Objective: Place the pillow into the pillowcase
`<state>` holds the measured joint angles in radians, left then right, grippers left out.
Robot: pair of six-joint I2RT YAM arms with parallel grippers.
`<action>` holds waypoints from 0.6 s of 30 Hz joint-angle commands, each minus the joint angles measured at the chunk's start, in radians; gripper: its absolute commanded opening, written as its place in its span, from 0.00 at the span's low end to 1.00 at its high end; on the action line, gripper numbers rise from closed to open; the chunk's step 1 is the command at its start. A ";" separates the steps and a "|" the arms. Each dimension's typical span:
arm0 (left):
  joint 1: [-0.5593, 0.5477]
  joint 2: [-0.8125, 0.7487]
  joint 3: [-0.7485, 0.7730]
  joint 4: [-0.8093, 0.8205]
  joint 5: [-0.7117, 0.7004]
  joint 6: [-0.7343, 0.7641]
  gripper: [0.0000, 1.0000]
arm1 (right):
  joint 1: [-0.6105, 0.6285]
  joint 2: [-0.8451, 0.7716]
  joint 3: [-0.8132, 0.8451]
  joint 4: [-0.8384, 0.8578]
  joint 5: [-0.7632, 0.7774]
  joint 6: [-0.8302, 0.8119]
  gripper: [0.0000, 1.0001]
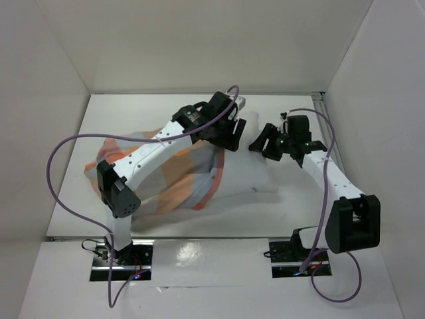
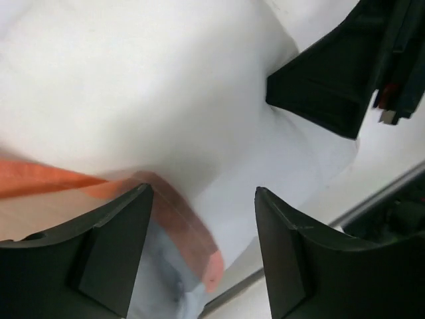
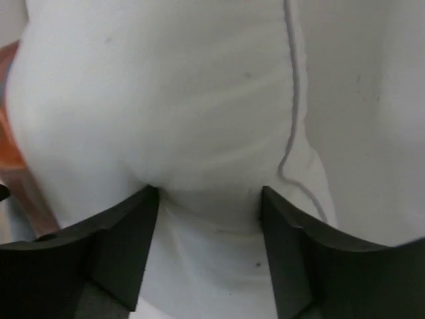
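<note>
Now: pillow [image 1: 249,169] lies on counter [image 1: 133,113], left part inside pillowcase [image 1: 189,183], right end sticking out bare. Left fingers [image 2: 113,246] apart, over pillowcase hem where it meets pillow. Right fingers [image 3: 119,246] apart at pillow's bare end, white fabric bulging between them.

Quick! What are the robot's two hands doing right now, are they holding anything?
Left gripper: open, holding nothing, over the pillowcase edge.
Right gripper: jaws apart around a bulge of the pillow; cannot tell whether it grips.
</note>
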<state>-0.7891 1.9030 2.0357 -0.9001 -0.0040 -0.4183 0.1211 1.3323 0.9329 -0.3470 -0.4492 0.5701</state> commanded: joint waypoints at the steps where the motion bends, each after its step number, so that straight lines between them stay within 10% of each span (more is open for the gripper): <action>1: -0.102 -0.088 0.054 -0.048 -0.328 -0.005 0.76 | 0.011 -0.076 0.099 -0.042 0.022 -0.045 0.76; 3: -0.134 -0.152 0.005 -0.124 -0.498 -0.119 0.68 | 0.002 -0.105 0.138 -0.122 0.091 -0.076 0.97; 6: -0.199 -0.250 -0.127 -0.225 -0.627 -0.258 0.44 | 0.002 -0.157 0.158 -0.214 0.156 -0.093 1.00; 11: -0.257 -0.389 -0.346 -0.374 -0.712 -0.607 0.59 | 0.002 -0.206 0.158 -0.308 0.198 -0.177 1.00; 18: -0.234 -0.536 -0.728 -0.320 -0.674 -0.809 0.49 | 0.174 -0.064 0.139 -0.259 0.061 -0.246 1.00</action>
<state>-1.0405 1.3937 1.4128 -1.2476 -0.6662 -1.1149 0.2192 1.2041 1.0626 -0.6186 -0.3149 0.3725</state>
